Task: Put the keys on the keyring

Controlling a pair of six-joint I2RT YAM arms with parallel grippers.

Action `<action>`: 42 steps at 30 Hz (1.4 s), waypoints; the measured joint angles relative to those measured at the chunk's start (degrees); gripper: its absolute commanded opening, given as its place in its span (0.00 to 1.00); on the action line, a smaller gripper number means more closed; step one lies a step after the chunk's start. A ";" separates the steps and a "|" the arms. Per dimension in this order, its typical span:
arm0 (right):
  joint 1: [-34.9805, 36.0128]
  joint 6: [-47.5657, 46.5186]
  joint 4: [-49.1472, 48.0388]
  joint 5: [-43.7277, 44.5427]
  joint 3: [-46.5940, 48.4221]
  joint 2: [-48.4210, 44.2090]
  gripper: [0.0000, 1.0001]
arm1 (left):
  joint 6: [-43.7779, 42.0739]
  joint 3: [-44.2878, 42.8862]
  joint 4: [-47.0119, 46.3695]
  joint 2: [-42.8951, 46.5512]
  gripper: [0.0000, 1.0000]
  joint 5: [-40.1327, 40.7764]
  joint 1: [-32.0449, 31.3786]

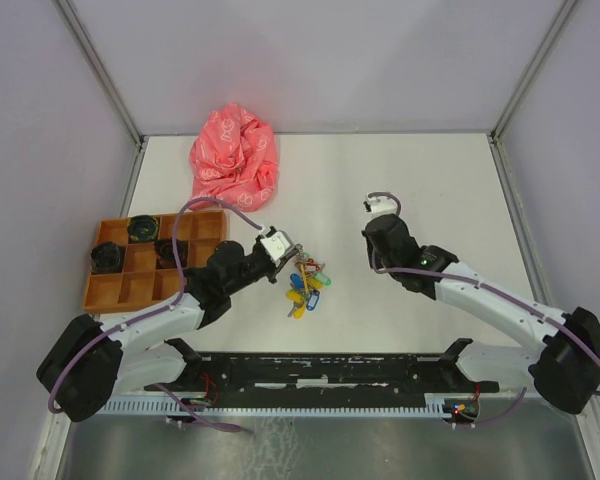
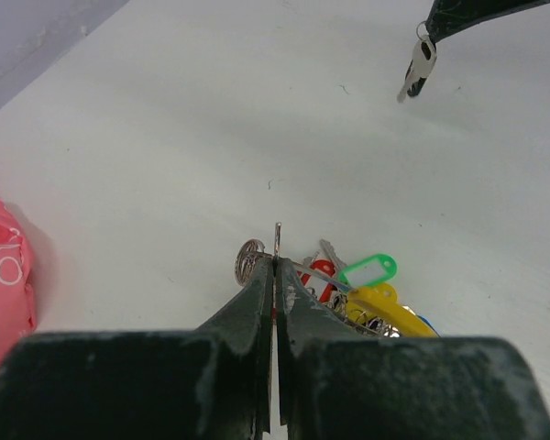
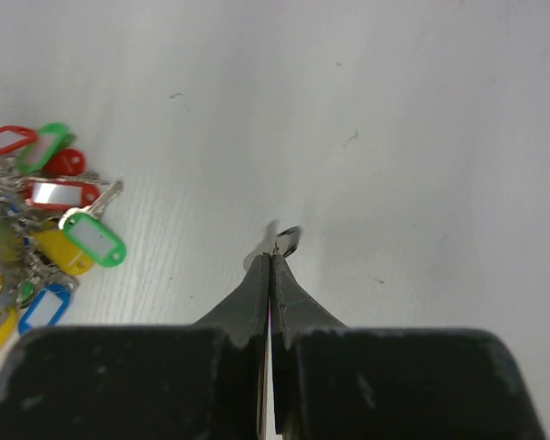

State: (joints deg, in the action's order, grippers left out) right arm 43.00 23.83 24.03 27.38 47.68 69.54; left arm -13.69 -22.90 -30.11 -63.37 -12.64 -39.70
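Keys parted: one aloft, the others hanging from the keyring.
Right hand [image 2: 425, 32], fingers pressed together, pinches a silver key [image 2: 416, 71], dark at its lower end, hanging with its long axis nearly vertical. Red-headed key [image 3: 66, 162] hangs in the tagged bunch [image 2: 376, 302] beside the left hand [image 2: 276, 264], which is clamped on an upright keyring [image 2: 277, 238].

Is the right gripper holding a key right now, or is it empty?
Holding one: the right gripper is shut, and the left wrist view shows a key dangling from it.
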 measured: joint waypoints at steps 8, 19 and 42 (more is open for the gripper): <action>-0.17 -18.95 -11.34 -19.96 -3.43 -5.16 0.01 | -2.51 0.11 -0.50 0.55 0.03 -3.02 0.00; -1.66 -29.55 -8.70 -39.85 1.05 -4.31 0.01 | -8.09 0.52 -0.87 1.62 0.03 -8.72 0.00; -1.64 -63.21 -10.25 -61.05 -5.95 -9.60 0.01 | -16.85 3.30 -4.35 2.05 0.03 -21.84 0.09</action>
State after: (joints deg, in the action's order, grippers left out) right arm 41.36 -39.38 13.78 -33.67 41.74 59.94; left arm -30.55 -19.59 -34.46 -61.32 -34.48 -39.62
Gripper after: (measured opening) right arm 0.012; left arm 0.043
